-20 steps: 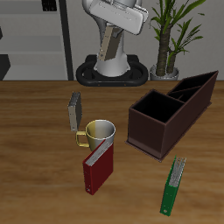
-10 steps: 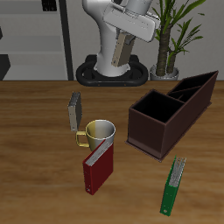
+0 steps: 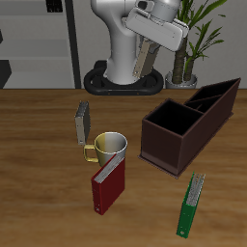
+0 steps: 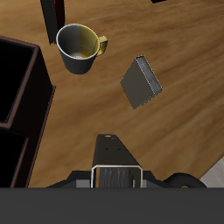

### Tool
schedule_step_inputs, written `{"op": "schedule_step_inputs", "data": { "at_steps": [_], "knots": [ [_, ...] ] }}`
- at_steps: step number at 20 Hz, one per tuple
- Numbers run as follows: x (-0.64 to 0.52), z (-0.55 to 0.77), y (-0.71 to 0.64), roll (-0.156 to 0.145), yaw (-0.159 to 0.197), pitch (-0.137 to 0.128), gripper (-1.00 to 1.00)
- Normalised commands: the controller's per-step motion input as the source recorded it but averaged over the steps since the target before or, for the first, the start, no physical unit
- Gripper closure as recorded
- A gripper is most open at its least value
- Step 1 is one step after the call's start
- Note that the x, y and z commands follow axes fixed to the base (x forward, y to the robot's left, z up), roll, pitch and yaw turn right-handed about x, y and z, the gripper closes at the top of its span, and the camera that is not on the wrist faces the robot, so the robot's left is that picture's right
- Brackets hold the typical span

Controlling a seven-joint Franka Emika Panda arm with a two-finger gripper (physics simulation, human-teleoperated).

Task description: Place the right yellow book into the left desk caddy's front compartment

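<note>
From the front and above, the gripper [image 3: 141, 71] hangs high over the table's [image 3: 39, 198] back edge, tilted, well above everything on the wood. A beige-grey book, held in the gripper, hangs down from the white hand.

A grey book [image 3: 82, 122] stands upright on the table at about 10 o'clock from the mug [image 3: 109, 147], just beside it and well apart from the gripper. The red book [image 3: 108, 183] stands at the mug's 6 o'clock, its top close to the mug. The left desk caddy [image 3: 169, 151] lies at the mug's 3 o'clock, running back toward 1 o'clock, with its large square section at the near end. A green book [image 3: 192, 205] stands upright at about 6 o'clock from the caddy. A potted plant [image 3: 183, 43] stands behind the table.

The wrist camera looks down on the grey-covered book [image 4: 140, 82] beside the mug [image 4: 79, 48], with the caddy's dark wall [image 4: 19, 96] to the left of the mug. The hand's dark underside fills the edge of this view
</note>
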Motion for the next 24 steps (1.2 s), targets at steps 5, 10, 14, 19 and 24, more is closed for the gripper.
{"op": "schedule_step_inputs", "data": {
  "at_steps": [5,10,14,19,24],
  "knots": [
    [0.08,-0.11,0.65,0.047,0.017,0.027,1.00],
    [0.10,0.13,0.27,0.059,-0.044,-0.037,1.00],
    [0.14,0.02,0.16,0.027,-0.034,0.001,1.00],
    [0.16,0.10,0.16,0.028,-0.066,-0.017,1.00],
    [0.12,0.04,0.07,-0.009,-0.056,-0.006,1.00]
  ]
}}
